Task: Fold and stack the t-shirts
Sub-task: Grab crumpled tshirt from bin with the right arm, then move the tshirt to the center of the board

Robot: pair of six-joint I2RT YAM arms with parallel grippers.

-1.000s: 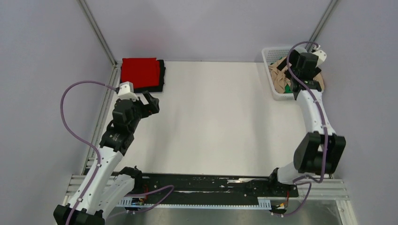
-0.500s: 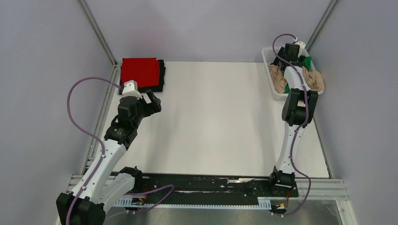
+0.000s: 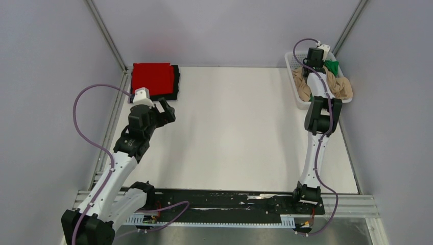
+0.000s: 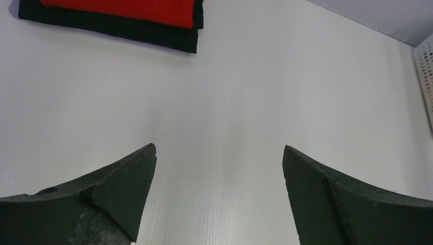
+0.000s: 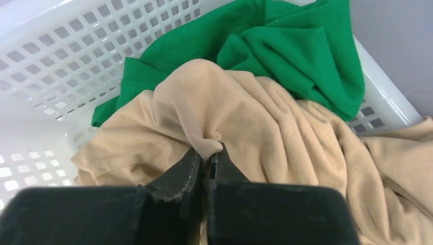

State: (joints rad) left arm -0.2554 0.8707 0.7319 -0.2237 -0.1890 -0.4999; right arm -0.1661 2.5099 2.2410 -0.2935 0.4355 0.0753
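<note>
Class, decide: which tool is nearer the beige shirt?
Right. The right tool is shut on the beige shirt in the basket; the left tool hangs open across the table, near the red shirt.

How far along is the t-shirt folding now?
Done: the red t-shirt lies folded on the black t-shirt at the far left. In hand: the right gripper is shut on a pinch of the beige t-shirt in the basket. Remaining: it and the green t-shirt, both crumpled, need folding and stacking.

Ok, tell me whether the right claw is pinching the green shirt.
No, the right claw is shut on a fold of the beige shirt.
</note>
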